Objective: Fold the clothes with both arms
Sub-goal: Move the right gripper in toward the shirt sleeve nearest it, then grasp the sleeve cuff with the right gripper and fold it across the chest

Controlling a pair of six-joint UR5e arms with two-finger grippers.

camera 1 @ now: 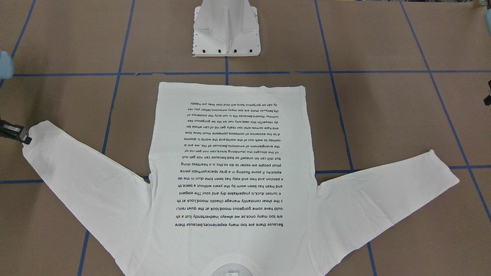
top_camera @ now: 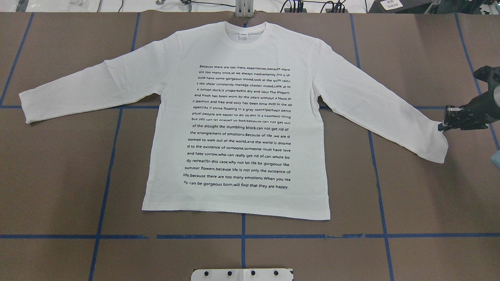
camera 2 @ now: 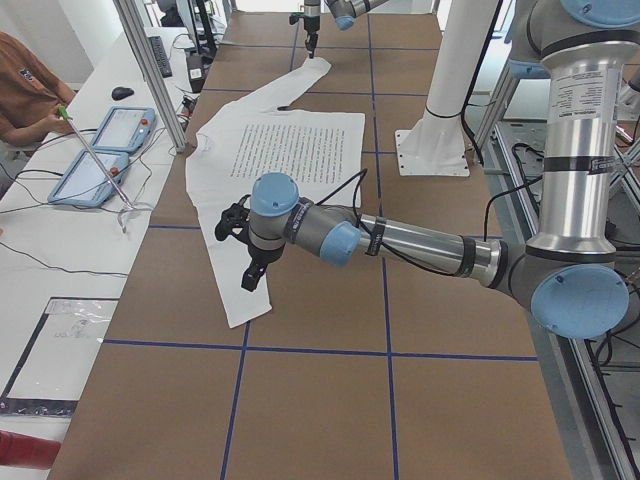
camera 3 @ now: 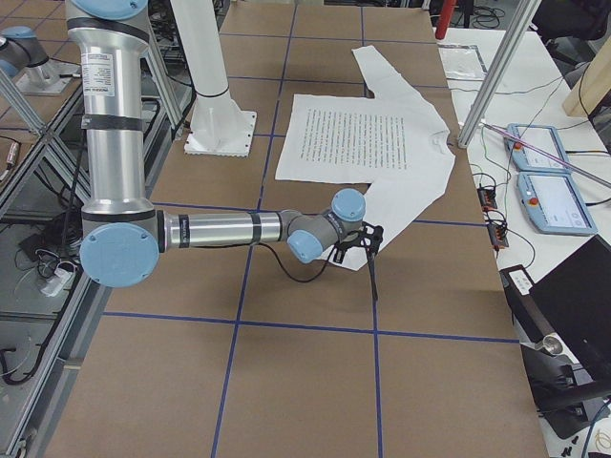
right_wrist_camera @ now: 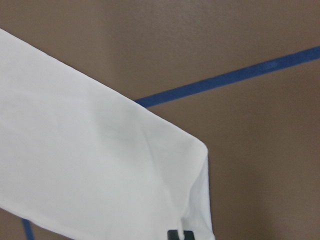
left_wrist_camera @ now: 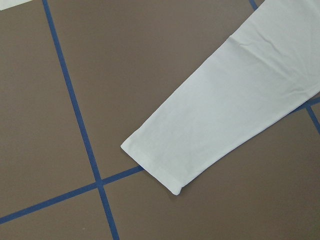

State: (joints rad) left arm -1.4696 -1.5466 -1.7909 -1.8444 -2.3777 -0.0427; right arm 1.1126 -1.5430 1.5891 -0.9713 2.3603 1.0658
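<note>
The white long-sleeved shirt (top_camera: 242, 125) lies flat on the brown table, text side up and sleeves spread; it also shows in the front view (camera 1: 230, 161). My right gripper (top_camera: 442, 127) is at the cuff of the sleeve on my right, shut on its corner, low at the table; it also shows in the front view (camera 1: 27, 138). In the right wrist view both fingertips show, with the cuff's cloth between them. My left gripper (camera 2: 248, 275) hovers above the other sleeve (left_wrist_camera: 225, 115). It is open.
The white pedestal base (camera 1: 226, 34) stands just beyond the shirt's hem. Blue tape lines (top_camera: 242, 236) grid the table. Operator tablets (camera 2: 100, 150) and a seated person (camera 2: 20, 90) are on the far side, past the shirt's collar.
</note>
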